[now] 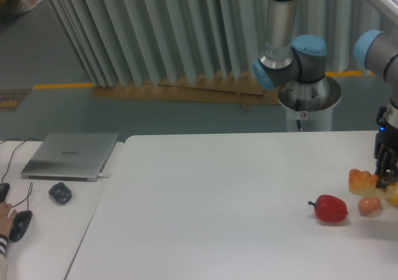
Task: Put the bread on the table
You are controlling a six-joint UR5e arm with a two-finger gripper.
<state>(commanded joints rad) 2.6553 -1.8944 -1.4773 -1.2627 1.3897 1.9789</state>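
Note:
The bread (362, 182), an orange-tan chunk with a reddish edge, is at the far right, over the white table (217, 205). My gripper (384, 179) comes down from the arm at the right edge. Its dark fingers are shut on the bread's right end. The bread is held in the air above the tan egg-shaped thing (369, 205). It does not touch the tabletop. The gripper's right side is partly cut off by the frame edge.
A red pepper (331, 208) lies left of the egg. A bright yellow thing (393, 195) shows at the right edge. The robot base (308, 96) stands behind the table. The adjoining desk (43, 242) holds a laptop (71, 155), two mice (60, 193) and a hand.

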